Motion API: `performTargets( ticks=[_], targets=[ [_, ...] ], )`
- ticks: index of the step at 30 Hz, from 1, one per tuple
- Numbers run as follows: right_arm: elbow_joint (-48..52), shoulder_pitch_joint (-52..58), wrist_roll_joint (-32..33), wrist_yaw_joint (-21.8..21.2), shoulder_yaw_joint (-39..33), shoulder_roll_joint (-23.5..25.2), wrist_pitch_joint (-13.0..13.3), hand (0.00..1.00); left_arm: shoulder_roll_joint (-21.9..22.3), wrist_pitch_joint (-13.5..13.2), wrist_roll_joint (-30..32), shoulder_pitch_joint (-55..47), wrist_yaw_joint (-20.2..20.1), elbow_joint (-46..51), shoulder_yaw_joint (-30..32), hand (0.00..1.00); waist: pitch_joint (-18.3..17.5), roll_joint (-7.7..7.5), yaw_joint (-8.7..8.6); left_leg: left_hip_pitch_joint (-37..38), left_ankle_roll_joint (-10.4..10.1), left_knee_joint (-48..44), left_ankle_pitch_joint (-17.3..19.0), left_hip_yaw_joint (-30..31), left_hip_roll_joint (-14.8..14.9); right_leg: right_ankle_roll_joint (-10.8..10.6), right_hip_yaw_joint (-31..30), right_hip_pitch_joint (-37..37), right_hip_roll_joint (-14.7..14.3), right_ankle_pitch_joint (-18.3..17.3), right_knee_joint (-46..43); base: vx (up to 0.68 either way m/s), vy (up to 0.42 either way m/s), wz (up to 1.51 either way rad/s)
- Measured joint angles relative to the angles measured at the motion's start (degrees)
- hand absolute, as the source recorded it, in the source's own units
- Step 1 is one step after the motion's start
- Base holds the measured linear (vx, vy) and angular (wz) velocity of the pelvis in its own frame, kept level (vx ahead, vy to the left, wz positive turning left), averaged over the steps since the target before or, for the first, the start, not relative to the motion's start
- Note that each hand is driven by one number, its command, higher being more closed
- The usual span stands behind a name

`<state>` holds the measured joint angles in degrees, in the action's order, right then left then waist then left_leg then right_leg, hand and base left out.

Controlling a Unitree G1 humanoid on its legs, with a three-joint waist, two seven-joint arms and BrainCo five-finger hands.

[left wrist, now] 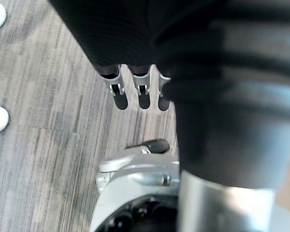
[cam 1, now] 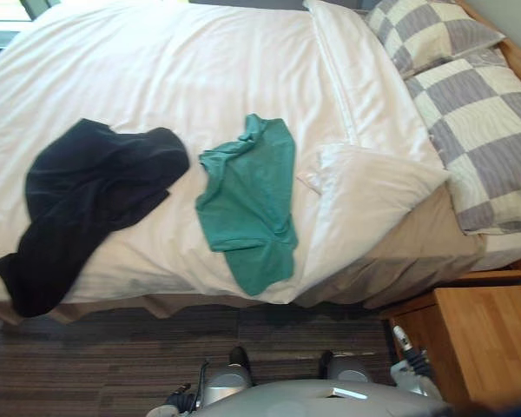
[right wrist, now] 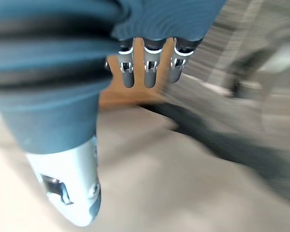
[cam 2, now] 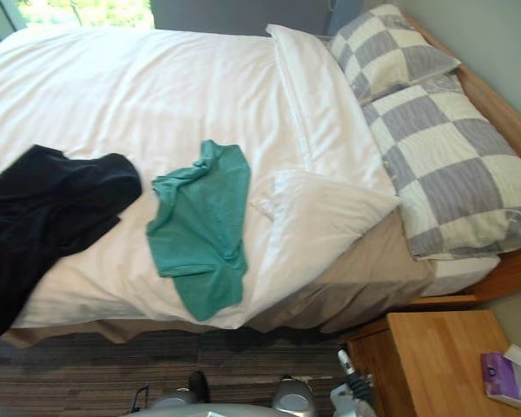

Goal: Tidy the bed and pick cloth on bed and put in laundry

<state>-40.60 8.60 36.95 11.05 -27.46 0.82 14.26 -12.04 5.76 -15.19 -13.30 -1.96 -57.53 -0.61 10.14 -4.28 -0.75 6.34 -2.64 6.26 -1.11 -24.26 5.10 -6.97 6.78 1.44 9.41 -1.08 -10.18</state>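
A black cloth (cam 1: 87,204) lies crumpled on the left of the white duvet (cam 1: 182,69), one end hanging over the bed's near edge. Beside it to the right, a green cloth (cam 1: 247,204) lies spread, also reaching the near edge. The duvet's corner (cam 1: 365,195) by the pillows is folded back, baring a beige sheet (cam 1: 417,248). My left hand (left wrist: 142,89) hangs over the grey floor with straight fingers, holding nothing. My right hand (right wrist: 150,72) hangs low by the bedside with straight fingers and is empty too.
Two grey-and-cream chequered pillows (cam 1: 486,130) lie at the head of the bed on the right. A wooden nightstand (cam 2: 434,360) stands at the lower right with a purple tissue box (cam 2: 508,378) on it. Striped grey carpet (cam 1: 113,365) runs along the bed's near side.
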Motion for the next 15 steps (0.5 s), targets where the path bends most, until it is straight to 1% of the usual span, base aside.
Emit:
performTargets(
  ticks=[1,2,3,4,5,6,7,8,9,10,11,12,13,14,15],
  targets=[
    [5.3,-1.0,-3.3,3.3,-2.0,-1.5,0.9,0.0,0.0,0.0,-0.1,0.0,0.0,0.0,0.1,0.0,0.1,-0.15,0.09,0.0,-0.5,0.0,-0.2,-0.9,0.2,0.0,0.0,-0.5,-0.3,-1.3,2.1,0.05,-0.167,-0.44],
    [10.6,-1.9,-6.9,5.4,-4.2,-3.8,1.1,0.0,-0.1,0.2,-0.1,-0.2,-0.1,-0.1,0.1,0.0,0.2,-0.25,-0.3,0.3,-0.9,0.0,-0.5,-1.7,0.1,0.2,0.0,-1.3,-0.3,-2.4,3.6,0.04,-0.166,-0.36],
    [12.9,-2.3,-8.5,6.1,-5.2,-5.3,1.1,0.0,0.1,0.2,-0.1,-0.5,0.0,-0.1,0.1,0.0,0.3,0.02,-0.58,0.7,-1.0,0.0,-0.6,-1.8,0.3,0.1,0.0,-1.7,-0.6,-2.4,3.7,0.05,-0.129,-0.09],
    [17.5,-2.7,-11.0,7.3,-6.5,-8.3,1.0,0.0,0.2,0.2,0.0,-1.2,0.3,-0.1,0.1,0.0,0.3,0.13,-1.14,1.4,-1.1,0.0,-0.6,-1.6,0.6,-0.2,0.3,-2.8,-0.8,-2.6,3.9,0.06,-0.07,0.06],
    [21.4,-3.6,-13.6,7.8,-7.0,-11.1,0.9,0.0,0.0,0.2,-0.1,-1.2,0.5,0.1,0.3,0.0,0.3,-0.23,-1.32,2.0,-1.1,0.0,-0.6,-1.3,0.8,-0.2,0.4,-3.7,-0.9,-2.7,4.3,0.06,-0.044,0.11],
    [23.2,-4.4,-15.1,7.9,-6.9,-12.4,0.7,0.0,-0.1,0.2,-0.1,-1.3,0.5,0.1,0.3,0.0,0.1,-0.49,-1.31,2.0,-1.1,0.0,-0.6,-1.2,0.7,-0.2,0.5,-4.0,-0.9,-2.7,4.5,0.04,-0.009,0.11],
    [26.0,-6.0,-18.4,7.8,-5.9,-15.0,0.2,0.0,-0.6,0.1,-0.5,-1.7,0.0,0.4,0.3,0.0,-0.3,-1.02,-1.29,1.8,-1.0,0.1,-0.6,-0.6,0.6,-0.3,0.7,-4.1,-0.8,-2.6,4.9,0.01,0.022,0.16],
    [27.8,-7.8,-21.6,7.2,-4.0,-17.3,-0.4,0.0,-1.0,0.1,-1.2,-2.1,-0.4,0.7,0.2,0.0,-0.4,-1.28,-1.28,1.7,-1.0,0.1,-0.6,-0.2,0.3,-0.5,1.4,-4.5,-0.5,-2.5,5.3,0.01,0.023,0.2],
    [28.2,-8.8,-23.1,6.8,-2.6,-18.4,-1.0,0.0,-1.1,0.1,-1.3,-2.3,-0.6,0.8,0.2,0.0,-0.5,-1.32,-1.27,1.7,-1.0,0.1,-0.6,0.0,0.1,-0.6,1.9,-4.7,-0.3,-2.5,5.6,-0.01,0.054,0.24],
    [28.1,-10.9,-25.5,5.9,0.7,-20.6,-2.4,0.0,-1.3,0.1,-1.3,-2.6,-0.6,1.8,0.1,0.0,-0.5,-1.74,-1.09,1.5,-1.0,0.1,-0.5,0.5,-0.4,-0.8,2.2,-5.1,0.1,-2.4,6.1,-0.01,0.046,0.18],
    [27.9,-12.1,-27.1,5.3,2.3,-21.6,-3.4,0.0,-1.3,0.1,-1.3,-2.6,-0.6,2.1,0.1,0.0,-0.5,-1.79,-0.7,1.4,-0.9,0.1,-0.4,1.0,-0.7,-1.2,2.4,-5.3,0.3,-2.6,6.4,-0.01,0.069,0.26],
    [26.4,-14.8,-30.3,3.6,6.0,-23.3,-5.4,0.0,-1.4,0.1,-1.2,-2.3,-0.6,2.3,0.0,0.0,-0.6,-1.77,0.17,0.9,-0.7,0.1,-0.4,1.5,-1.2,-1.2,3.2,-5.6,0.8,-2.6,7.0,0.0,0.05,0.32],
    [23.5,-18.3,-32.2,1.9,10.0,-25.0,-7.1,0.0,-1.3,0.1,-1.2,-1.9,-0.6,2.3,-0.3,0.0,-0.6,-1.84,0.44,0.6,-0.6,0.1,-0.4,2.3,-1.8,-1.4,3.5,-6.0,1.1,-2.5,7.6,0.01,0.054,0.36],
    [21.8,-20.2,-32.9,0.7,11.9,-25.8,-8.2,0.0,-1.3,0.3,-1.1,-1.7,-0.6,2.3,-0.4,0.0,-0.6,-1.78,0.73,0.3,-0.5,0.0,-0.4,2.8,-2.1,-1.4,3.7,-6.0,1.4,-2.5,7.8,0.02,0.062,0.38],
    [18.5,-23.3,-34.4,-1.8,15.2,-26.8,-10.1,0.0,-1.1,0.4,-1.1,-1.1,-0.6,2.3,-0.4,0.0,-0.7,-1.56,1.73,-0.3,-0.2,0.0,-0.4,3.3,-2.7,-1.5,4.5,-6.0,1.9,-2.4,8.2,0.05,0.069,0.42]
  ],
)
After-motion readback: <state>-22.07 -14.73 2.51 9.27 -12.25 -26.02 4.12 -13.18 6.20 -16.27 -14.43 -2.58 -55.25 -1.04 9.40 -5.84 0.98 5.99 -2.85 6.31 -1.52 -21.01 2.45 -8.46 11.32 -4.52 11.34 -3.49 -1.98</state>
